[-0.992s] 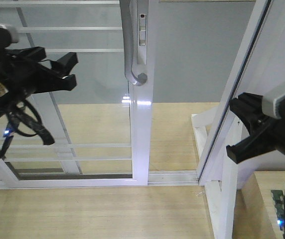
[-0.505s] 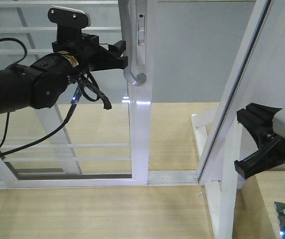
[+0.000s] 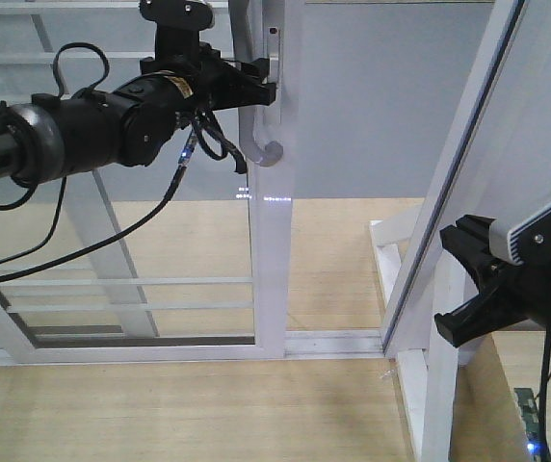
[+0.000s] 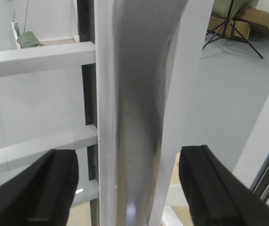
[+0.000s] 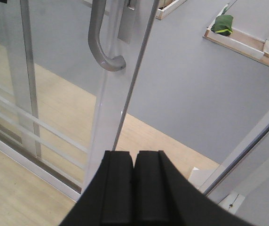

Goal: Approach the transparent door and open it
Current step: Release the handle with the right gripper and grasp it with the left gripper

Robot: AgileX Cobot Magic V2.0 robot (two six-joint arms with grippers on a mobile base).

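- The transparent door (image 3: 272,250) stands straight ahead of the left gripper (image 3: 261,82), with its glossy white upright frame running from the top of the front view down to the floor track.
- Its curved grey handle (image 4: 139,122) lies between the left gripper's two black fingers (image 4: 45,188). The hooked lower end (image 3: 268,152) hangs just below the fingertips.
- The left gripper is spread wide and straddles the handle and frame. A gap shows beside the finger on the left of the wrist view. Whether the other finger touches the frame cannot be told.
- Thin white horizontal bars (image 3: 141,284) cross the glass below the left arm and to its outer side.
- The right gripper (image 5: 134,188) has its pads pressed together and holds nothing. It hangs low, and the door handle is ahead of it, above and to its left, well apart.
- A second white-framed glass panel (image 3: 492,144) leans just beside the right gripper, on its inner side.
- A white support bracket (image 3: 430,385) stands below that gripper.
- Light wooden flooring (image 3: 160,409) lies under both arms, and a grey floor (image 3: 372,115) shows beyond the glass.
- Far past the left fingertips sit cardboard boxes (image 4: 249,16) and a tripod (image 4: 228,26).
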